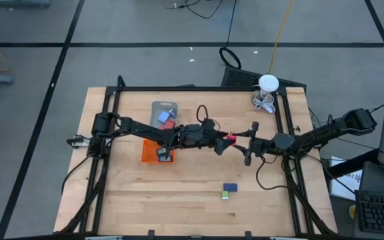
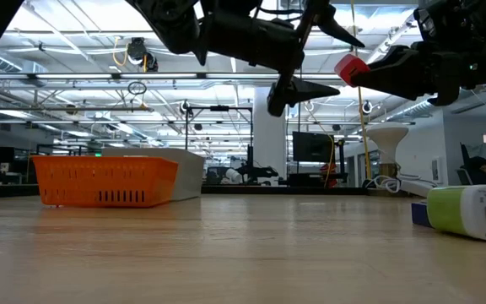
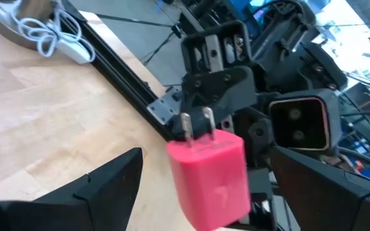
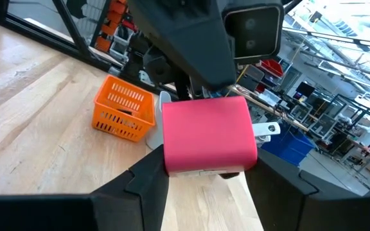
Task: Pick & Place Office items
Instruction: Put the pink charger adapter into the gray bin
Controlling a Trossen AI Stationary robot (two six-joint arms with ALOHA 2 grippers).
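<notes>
Pink is what matters: your left gripper (image 1: 224,143) hangs spread wide above mid-table, facing the pink charger block (image 4: 209,135) just beside it, prongs out to the side. The right gripper (image 1: 240,139) pinches the block by its flat sides, so I'd judge the left takes it end-on.

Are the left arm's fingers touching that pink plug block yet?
Apart. The left wrist view shows the pink charger between the left gripper's spread fingers, with bare gaps either side; the right gripper holds it.
</notes>
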